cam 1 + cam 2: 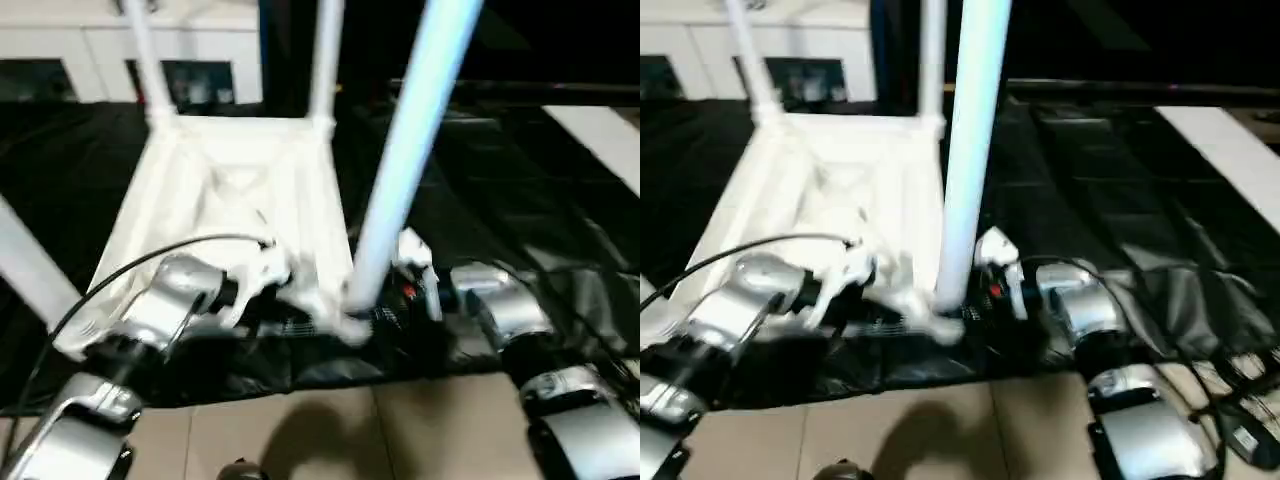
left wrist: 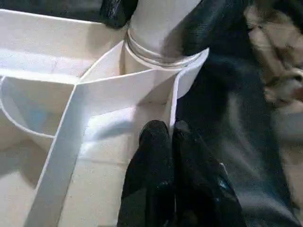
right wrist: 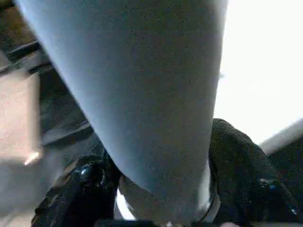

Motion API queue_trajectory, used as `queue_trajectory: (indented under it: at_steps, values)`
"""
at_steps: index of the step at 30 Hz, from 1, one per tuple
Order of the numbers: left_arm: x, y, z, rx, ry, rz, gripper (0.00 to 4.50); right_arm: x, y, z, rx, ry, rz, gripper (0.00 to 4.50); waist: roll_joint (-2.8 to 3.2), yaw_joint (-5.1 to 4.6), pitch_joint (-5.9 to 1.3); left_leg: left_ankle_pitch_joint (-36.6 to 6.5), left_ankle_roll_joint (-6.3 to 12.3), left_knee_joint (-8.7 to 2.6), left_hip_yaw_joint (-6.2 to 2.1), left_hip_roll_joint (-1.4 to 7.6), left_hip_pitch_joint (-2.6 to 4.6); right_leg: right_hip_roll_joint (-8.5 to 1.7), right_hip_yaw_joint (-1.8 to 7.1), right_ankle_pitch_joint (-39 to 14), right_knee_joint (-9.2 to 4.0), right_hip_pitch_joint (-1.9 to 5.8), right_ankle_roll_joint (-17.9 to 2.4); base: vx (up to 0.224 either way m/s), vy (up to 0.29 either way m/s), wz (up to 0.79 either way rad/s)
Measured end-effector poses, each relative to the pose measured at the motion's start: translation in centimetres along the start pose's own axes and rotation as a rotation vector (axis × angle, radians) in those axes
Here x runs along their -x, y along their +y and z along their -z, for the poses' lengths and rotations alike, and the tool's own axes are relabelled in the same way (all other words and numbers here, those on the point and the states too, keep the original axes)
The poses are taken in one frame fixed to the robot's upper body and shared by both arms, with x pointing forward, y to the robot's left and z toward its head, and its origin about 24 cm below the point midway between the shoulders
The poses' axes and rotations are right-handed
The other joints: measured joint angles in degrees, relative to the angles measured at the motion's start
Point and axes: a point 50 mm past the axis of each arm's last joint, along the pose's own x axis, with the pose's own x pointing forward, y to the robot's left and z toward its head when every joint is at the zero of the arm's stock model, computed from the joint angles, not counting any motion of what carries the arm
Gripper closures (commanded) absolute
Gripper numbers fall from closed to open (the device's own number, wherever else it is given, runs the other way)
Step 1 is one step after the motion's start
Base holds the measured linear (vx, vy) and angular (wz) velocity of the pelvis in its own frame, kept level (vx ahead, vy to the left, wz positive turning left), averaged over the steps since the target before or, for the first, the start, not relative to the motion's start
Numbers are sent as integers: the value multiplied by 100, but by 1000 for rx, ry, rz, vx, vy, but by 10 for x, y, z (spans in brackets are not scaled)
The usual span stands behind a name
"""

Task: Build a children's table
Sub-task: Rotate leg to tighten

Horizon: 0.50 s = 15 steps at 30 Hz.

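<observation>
The right gripper (image 3: 163, 189) clasped the near-right round white plastic tube leg (image 1: 405, 160) of the upturned white plastic children's table (image 1: 235, 190); the left gripper (image 2: 171, 135) pinched its thin near rim.

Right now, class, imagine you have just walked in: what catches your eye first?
The children's table lies upside down on the black sheet, white legs pointing up. The nearest leg rises in the middle, the right gripper around its base. The left gripper holds the rim wall beside that corner.
</observation>
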Motion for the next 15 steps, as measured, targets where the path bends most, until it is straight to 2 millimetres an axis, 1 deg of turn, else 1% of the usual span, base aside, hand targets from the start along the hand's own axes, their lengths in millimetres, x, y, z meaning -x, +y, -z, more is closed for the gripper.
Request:
queue_trajectory:
  at_steps: [2,3,5,6,7,9,10,11,12,13,15]
  values:
    - [-6,2,-2,21,-10,-55,450,-6,-2,0,-32,-38,114,210,-3,-90,-1,1,-2,-1,-4,0,10,0,-1,-2,-13,2,4,0,0,0]
    - [-10,2,-4,30,-14,-87,450,-10,-4,0,-50,-58,185,213,-7,-148,-2,1,-3,0,-8,-1,-4,0,-1,-2,-18,6,4,0,0,0]
    - [-15,2,-6,35,-18,-124,450,-14,-5,0,-68,-80,266,215,-4,-195,-5,1,-3,-2,-10,-3,8,0,-1,-2,-23,8,4,0,0,0]
    - [-16,2,-7,37,-18,-148,450,-18,-4,0,-74,-92,310,215,-2,-208,-6,1,-3,-7,-10,-3,35,0,-1,-2,-24,11,4,0,0,0]
    - [-17,3,-7,40,-16,-175,450,-25,-2,-1,-81,-107,366,215,-4,-230,-7,1,-3,-13,-11,-4,45,0,-2,-2,-24,14,4,0,0,0]
    - [-20,4,-7,39,-13,-202,450,-33,0,-2,-82,-126,437,215,-7,-250,-8,1,-4,-21,-14,-7,62,0,-2,-3,-27,18,6,0,0,0]
    - [-20,4,-8,35,-11,-207,450,-35,1,-3,-75,-137,458,184,-5,-260,-8,1,-4,-24,-14,-8,65,0,-2,-3,-31,17,6,0,0,0]
    - [-20,4,-8,33,-11,-208,450,-36,1,-3,-67,-149,469,166,-5,-269,-8,1,-4,-31,-15,-10,65,0,-1,-4,-40,17,6,0,0,0]
    - [-20,3,-9,31,-13,-203,450,-39,3,-5,-62,-171,474,156,0,-271,-9,1,-4,-40,-14,-14,64,0,0,-4,-52,17,6,0,0,0]
    - [-22,2,-10,28,-16,-194,450,-40,4,-8,-56,-185,474,157,8,-270,-11,1,-4,-48,-14,-17,61,0,3,-3,-59,17,6,0,0,0]
    - [-23,0,-12,14,-18,-174,450,-39,4,-9,-50,-189,468,136,14,-237,-15,1,-3,-62,-12,-22,52,0,7,7,-78,20,3,0,0,0]
